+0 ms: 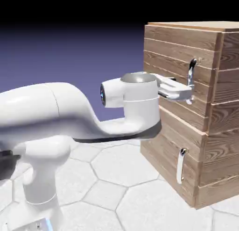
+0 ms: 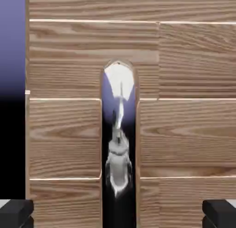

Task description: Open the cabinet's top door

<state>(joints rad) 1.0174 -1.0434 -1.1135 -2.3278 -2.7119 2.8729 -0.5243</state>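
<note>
At the lower left of the exterior view the white Franka arm rises from the pale hexagon-tiled table and reaches right, level w/ the upper half of the big brown plank-wood cabinet. Its two-finger gripper points at the cabinet front, jaws spread wide, the handle betw. them; fingertips sit right at the lower end of the vertical silver bar handle of the top door, touching or just clear, can't tell which. Top door lies flush w/ the cabinet face, shut. Below it the lower panel w/ its own silver handle, also flush.

Hand view: two dark grey fingertips at the bottom corners, far apart; the shiny handle runs up the middle betw. them, wood planks filling the rest, strip of blue-violet backdrop at left
</note>
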